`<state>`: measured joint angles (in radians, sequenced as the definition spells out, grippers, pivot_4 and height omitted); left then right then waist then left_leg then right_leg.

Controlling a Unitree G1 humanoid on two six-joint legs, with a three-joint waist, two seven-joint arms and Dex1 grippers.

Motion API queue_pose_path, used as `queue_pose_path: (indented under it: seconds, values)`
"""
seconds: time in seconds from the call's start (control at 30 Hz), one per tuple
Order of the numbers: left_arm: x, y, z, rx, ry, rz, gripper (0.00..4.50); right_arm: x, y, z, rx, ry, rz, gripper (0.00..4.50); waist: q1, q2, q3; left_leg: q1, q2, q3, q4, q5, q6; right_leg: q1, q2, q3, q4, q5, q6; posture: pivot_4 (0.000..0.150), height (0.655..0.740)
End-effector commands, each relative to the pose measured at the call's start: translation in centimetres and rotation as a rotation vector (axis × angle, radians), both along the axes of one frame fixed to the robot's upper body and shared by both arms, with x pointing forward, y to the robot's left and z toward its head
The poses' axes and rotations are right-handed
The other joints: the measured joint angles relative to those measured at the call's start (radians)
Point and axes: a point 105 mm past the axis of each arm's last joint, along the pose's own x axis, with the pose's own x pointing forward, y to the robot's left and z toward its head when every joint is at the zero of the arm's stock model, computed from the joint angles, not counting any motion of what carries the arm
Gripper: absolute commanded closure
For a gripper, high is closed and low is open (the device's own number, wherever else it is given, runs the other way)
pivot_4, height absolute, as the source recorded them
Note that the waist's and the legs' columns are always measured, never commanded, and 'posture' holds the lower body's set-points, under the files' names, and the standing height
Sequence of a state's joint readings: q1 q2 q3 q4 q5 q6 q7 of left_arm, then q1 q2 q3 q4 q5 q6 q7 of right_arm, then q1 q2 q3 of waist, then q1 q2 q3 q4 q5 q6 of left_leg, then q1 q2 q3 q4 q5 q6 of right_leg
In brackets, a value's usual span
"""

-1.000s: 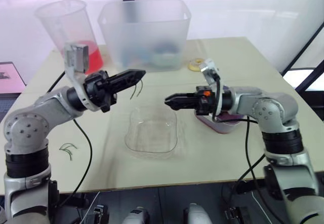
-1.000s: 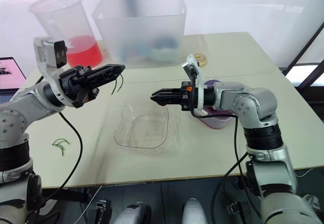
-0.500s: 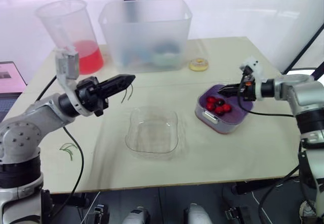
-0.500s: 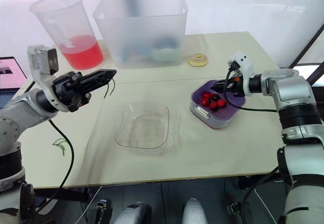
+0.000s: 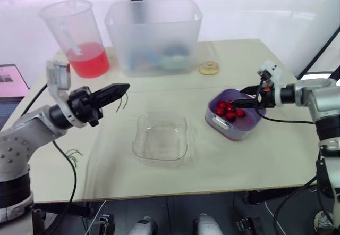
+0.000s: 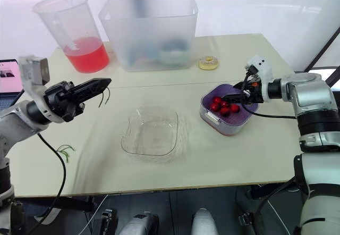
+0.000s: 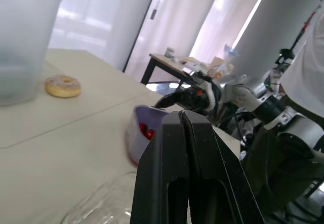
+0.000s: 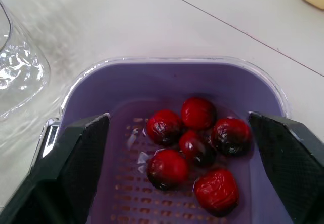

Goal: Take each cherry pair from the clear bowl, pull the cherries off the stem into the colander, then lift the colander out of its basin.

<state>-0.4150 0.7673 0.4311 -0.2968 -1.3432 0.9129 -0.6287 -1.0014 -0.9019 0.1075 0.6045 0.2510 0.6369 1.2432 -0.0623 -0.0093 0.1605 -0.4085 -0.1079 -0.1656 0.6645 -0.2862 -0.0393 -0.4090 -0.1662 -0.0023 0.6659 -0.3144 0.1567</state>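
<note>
While pinched tight together, left gripper (image 5: 123, 87) holds bare green stem (image 5: 121, 101) in air above desk (image 5: 223, 166), left of clear bowl (image 5: 159, 139). At desk's right side, right gripper (image 5: 244, 101) spread wide, holding nothing, poised just above purple colander (image 8: 172, 79). Six red cherries (image 8: 195, 148) lie loose inside colander, which sits in its clear basin (image 8: 167, 60). Clear bowl sits at desk centre. Few loose stems (image 5: 74, 155) lie near desk's left edge. Toward back: jug (image 5: 74, 38) of red liquid, large frosted tub (image 5: 154, 33), doughnut (image 5: 209, 67).

Six cherries (image 8: 167, 168), one colander (image 8: 172, 79), one clear bowl (image 6: 150, 135), one donut (image 6: 207, 62), one jug (image 6: 69, 27), one tub (image 6: 149, 27).
</note>
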Motion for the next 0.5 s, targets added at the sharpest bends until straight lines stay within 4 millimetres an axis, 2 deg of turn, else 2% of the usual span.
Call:
queue_pose_path:
  seconds: [0.03,0.17,0.27,0.5]
  values:
    - [-0.8,1.3,0.8,0.012,-0.041,0.047,4.5,-0.7,0.2,3.8,0.052,-0.125,0.062,0.04,-0.001,0.0,0.0,0.0,0.0,0.0,0.0,0.0,0.0,0.0,0.0,0.0,0.0,0.0,0.0,0.15,0.74]
    - [-0.6,4.5,-1.7,0.056,0.047,0.176,4.5,-2.2,2.2,5.8,0.126,-0.172,0.195,0.04,-0.004,0.001,0.0,0.0,0.0,0.0,-0.001,0.0,0.0,0.0,0.0,0.0,0.0,0.0,0.0,0.15,0.74]
    - [-0.4,7.7,-6.1,0.134,0.224,0.311,4.5,-4.0,4.5,6.9,0.202,-0.16,0.312,0.04,-0.008,0.002,0.0,0.0,0.001,0.0,-0.002,0.0,0.0,-0.001,0.001,0.0,0.0,0.0,0.0,0.15,0.74]
    - [-0.8,11.8,-12.5,0.136,0.511,0.456,4.5,-8.3,8.2,6.2,0.217,-0.082,0.523,0.04,0.023,0.002,0.0,0.0,-0.001,-0.001,0.0,0.0,0.0,0.001,-0.001,0.0,-0.001,0.0,0.0,0.15,0.74]
